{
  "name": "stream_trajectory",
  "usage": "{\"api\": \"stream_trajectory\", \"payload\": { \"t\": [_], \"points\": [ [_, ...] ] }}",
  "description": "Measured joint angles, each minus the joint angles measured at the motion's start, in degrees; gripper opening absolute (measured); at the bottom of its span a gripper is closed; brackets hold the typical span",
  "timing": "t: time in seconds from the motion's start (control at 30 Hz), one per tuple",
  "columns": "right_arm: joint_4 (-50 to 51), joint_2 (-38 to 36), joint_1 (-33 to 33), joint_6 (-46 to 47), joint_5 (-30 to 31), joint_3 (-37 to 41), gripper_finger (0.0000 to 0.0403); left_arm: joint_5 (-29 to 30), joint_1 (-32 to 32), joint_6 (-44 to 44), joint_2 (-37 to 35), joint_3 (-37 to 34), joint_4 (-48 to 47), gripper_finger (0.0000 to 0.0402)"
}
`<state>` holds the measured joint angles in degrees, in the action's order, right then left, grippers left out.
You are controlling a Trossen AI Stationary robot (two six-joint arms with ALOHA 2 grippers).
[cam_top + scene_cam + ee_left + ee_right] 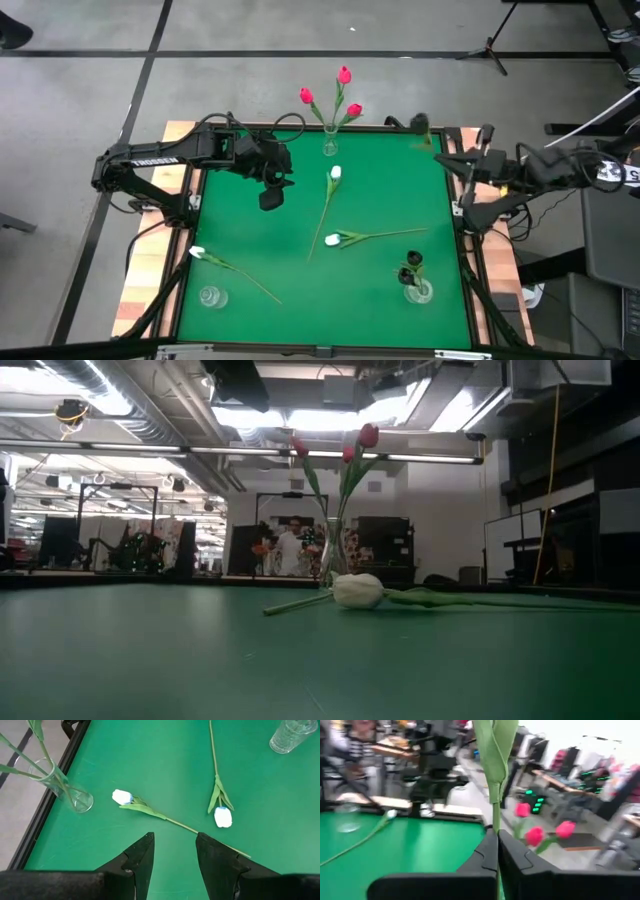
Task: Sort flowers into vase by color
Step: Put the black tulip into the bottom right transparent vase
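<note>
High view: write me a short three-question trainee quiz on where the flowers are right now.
1. True or false: all three pink-red tulips stand in one vase.
2. How many white tulips lie flat on the green mat?
3. Fill in: the fingers shut on a green stem belong to the ____ arm.

Key: 1 true. 2 three. 3 right; the right gripper holds it at the table's edge.

Three pink-red tulips (338, 93) and three white tulips (335, 173) have green stems, the surface (300, 280) is plain green, and both hands are black.
</note>
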<state>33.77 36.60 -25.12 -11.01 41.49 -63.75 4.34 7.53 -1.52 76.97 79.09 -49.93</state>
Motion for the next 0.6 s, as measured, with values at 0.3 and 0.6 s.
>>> {"api": "stream_trajectory", "payload": {
  "t": [0.3,0.6],
  "points": [
    [4.18,-0.07,-16.63,4.74,13.36,0.04,0.0,-0.02,0.0,-0.84,0.0,0.0,-0.02,0.0143],
    [7.91,4.68,-36.42,16.16,26.21,0.11,0.0,-0.02,0.0,-1.09,0.0,0.0,-0.02,0.0143]
  ]
}}
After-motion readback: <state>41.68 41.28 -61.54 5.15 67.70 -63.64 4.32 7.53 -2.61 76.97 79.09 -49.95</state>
